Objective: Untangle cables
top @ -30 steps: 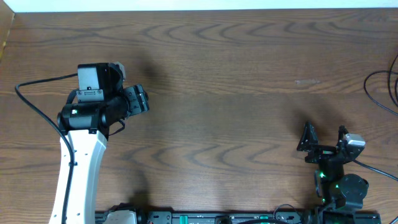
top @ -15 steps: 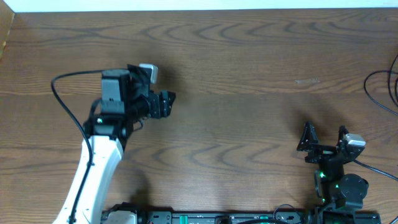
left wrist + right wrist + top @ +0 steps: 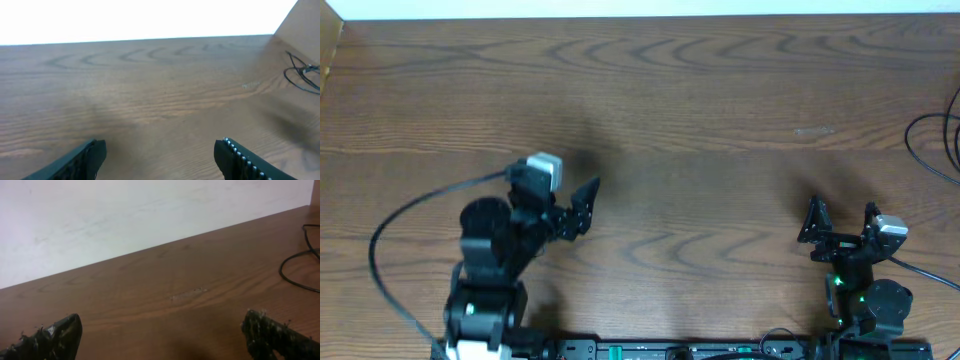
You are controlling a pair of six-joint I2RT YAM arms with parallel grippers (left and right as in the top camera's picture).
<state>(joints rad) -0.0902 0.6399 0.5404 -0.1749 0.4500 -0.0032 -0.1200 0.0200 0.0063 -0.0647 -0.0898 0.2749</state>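
The cables (image 3: 932,148) are thin black cords looping at the table's far right edge and partly cut off by the frame. They show as a small loose tangle (image 3: 301,75) at the right of the left wrist view and as a curved loop (image 3: 296,266) at the right of the right wrist view. My left gripper (image 3: 578,208) stands open over bare wood left of centre, far from the cords; nothing lies between its fingers (image 3: 160,147). My right gripper (image 3: 841,216) is open near the front right, a little short of the cords, and holds nothing (image 3: 161,325).
The wooden table (image 3: 700,110) runs to a white wall at the back. A thick black arm cable (image 3: 395,230) arcs left of the left arm. The arm bases and a rail (image 3: 690,350) line the front edge.
The left arm has swung from the left back towards the front and folded in, with its gripper now pointing right. Its jaws stay open. The right arm has not moved.
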